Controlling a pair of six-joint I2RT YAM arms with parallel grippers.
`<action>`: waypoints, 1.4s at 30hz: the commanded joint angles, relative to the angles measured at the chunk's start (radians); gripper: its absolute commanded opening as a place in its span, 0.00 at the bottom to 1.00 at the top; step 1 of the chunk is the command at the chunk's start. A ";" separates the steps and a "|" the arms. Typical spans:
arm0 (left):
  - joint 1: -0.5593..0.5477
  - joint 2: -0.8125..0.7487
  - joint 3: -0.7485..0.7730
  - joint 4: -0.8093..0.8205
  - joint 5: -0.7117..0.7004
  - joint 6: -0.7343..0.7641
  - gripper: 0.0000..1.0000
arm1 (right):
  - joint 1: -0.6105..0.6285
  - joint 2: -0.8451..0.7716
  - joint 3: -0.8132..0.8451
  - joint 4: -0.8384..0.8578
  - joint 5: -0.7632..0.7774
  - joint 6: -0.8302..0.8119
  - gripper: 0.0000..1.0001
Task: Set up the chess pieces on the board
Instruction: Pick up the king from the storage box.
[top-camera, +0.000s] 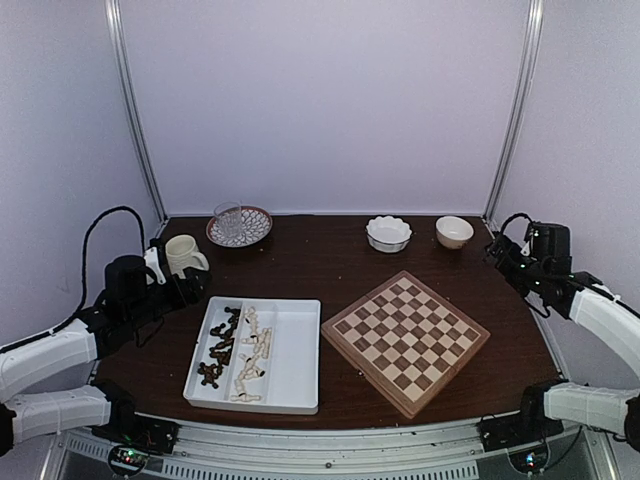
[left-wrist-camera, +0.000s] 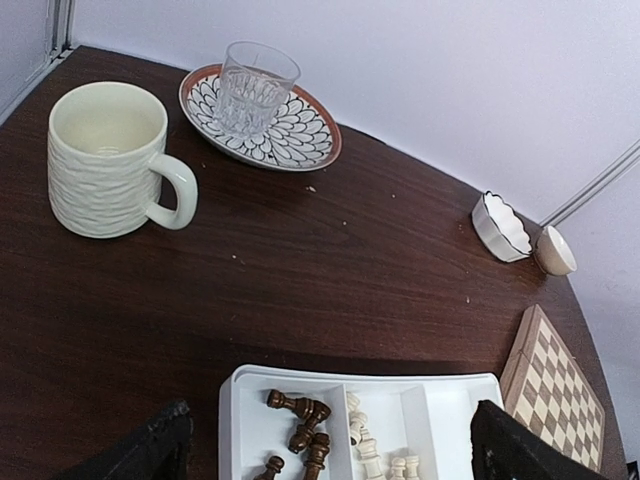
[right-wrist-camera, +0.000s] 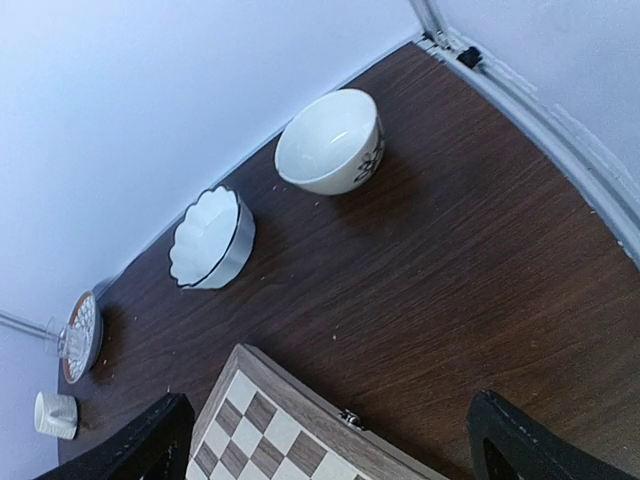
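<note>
While, from above, the board (top-camera: 405, 342) lies bare on the tabletop (top-camera: 320, 270), the chess pieces (top-camera: 252, 350) sit in the tray (top-camera: 295, 350), dark and cream apart, likely for easy picking. Left wrist: your left jaws hang released over that tray. Right wrist: right jaws released above the tabletop right of the board.

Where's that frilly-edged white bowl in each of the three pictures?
Top external: scalloped bowl near the far edge, right of centre.
Left wrist: scalloped bowl at the right, mid-height.
Right wrist: scalloped bowl left of centre.
Shared landmark: the round bowl beside it, seen in all three.
</note>
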 joint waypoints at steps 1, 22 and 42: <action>-0.005 -0.004 -0.011 0.053 0.013 0.043 0.98 | -0.007 -0.055 -0.047 -0.042 0.169 0.102 0.99; -0.185 0.247 0.225 -0.174 0.085 0.293 0.65 | 0.139 0.006 -0.100 0.171 0.054 0.003 0.91; -0.324 0.625 0.520 -0.489 -0.054 0.308 0.43 | 0.144 -0.001 -0.108 0.197 0.071 -0.023 0.90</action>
